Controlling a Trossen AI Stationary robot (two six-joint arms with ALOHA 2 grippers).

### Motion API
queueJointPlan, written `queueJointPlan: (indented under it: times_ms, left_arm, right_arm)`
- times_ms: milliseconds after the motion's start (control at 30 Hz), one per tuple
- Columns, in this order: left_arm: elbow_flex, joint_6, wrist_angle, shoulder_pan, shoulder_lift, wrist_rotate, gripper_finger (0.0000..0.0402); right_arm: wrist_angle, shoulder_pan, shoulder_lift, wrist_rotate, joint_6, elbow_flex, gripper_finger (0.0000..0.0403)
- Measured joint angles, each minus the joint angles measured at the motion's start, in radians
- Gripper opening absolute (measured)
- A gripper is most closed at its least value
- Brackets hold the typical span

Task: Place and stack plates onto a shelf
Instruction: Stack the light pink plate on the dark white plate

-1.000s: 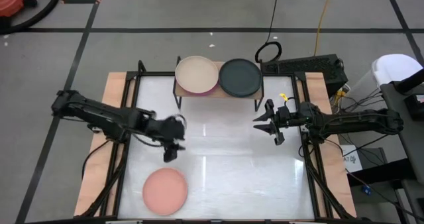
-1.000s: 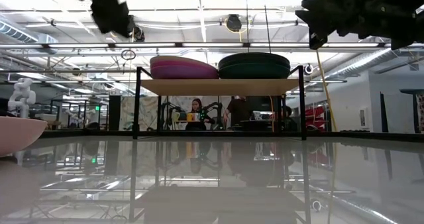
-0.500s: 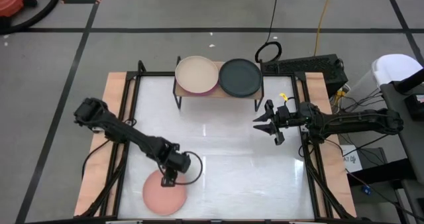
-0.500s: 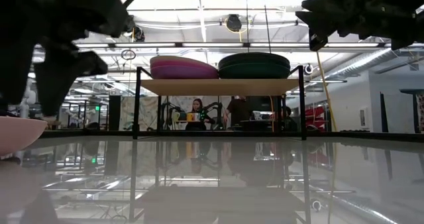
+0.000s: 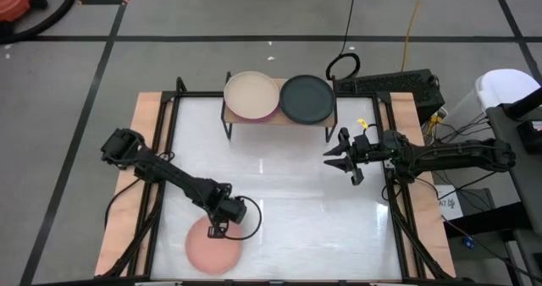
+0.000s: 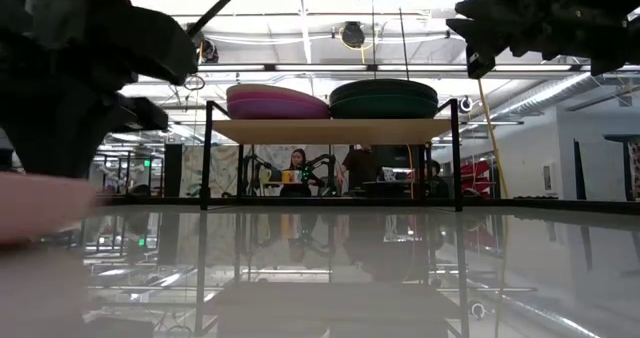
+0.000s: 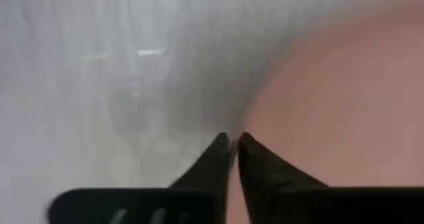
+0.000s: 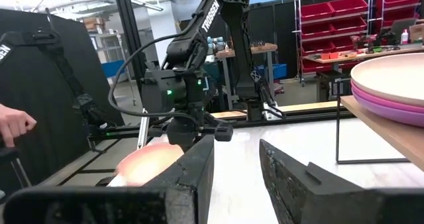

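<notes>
Bright glare, blurred left-wrist view

A small light-wood shelf on thin black metal legs [image 6: 330, 130] carries a stack topped by a beige round plate [image 6: 277, 103] beside a dark teal round plate stack [image 6: 384, 98]. A blurred salmon pink plate [image 6: 40, 206] sits low at the left edge under a dark arm [image 6: 80, 68].

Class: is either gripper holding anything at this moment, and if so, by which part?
The left gripper, jaws shut, pinches the salmon plate at its rim. The right gripper hangs open, holding nothing.

Salmon pink plate [image 5: 210, 250], beige plate [image 5: 251, 93], dark teal plate [image 5: 306, 98], light-wood shelf [image 6: 330, 130].
</notes>
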Motion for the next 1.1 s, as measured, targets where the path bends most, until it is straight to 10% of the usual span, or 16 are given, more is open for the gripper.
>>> queueJointPlan:
  times_ms: [367,600,833,967,1100]
  left_arm:
    - [0.019,0.037,-0.087,0.054,-0.060,0.014,0.0007]
    - [0.154,0.171,-0.270,0.142,-0.281,-0.356,0.0006]
    - [0.204,0.264,-0.068,0.306,-0.527,-0.764,0.0006]
    - [0.206,0.261,0.158,0.476,-0.623,-0.734,0.0006]
    - [0.259,0.265,0.191,0.685,-0.644,-0.464,0.0006]
  right_arm:
    - [-0.008,0.000,0.000,0.000,-0.004,0.000,0.0105]
    - [-0.009,0.000,0.000,0.000,-0.004,0.000,0.0105]
    - [-0.010,0.000,0.000,0.000,-0.012,0.000,0.0105]
    - [-0.010,0.000,0.000,0.002,-0.019,0.000,0.0105]
    - [-0.019,0.000,0.000,0.002,-0.008,0.000,0.0105]
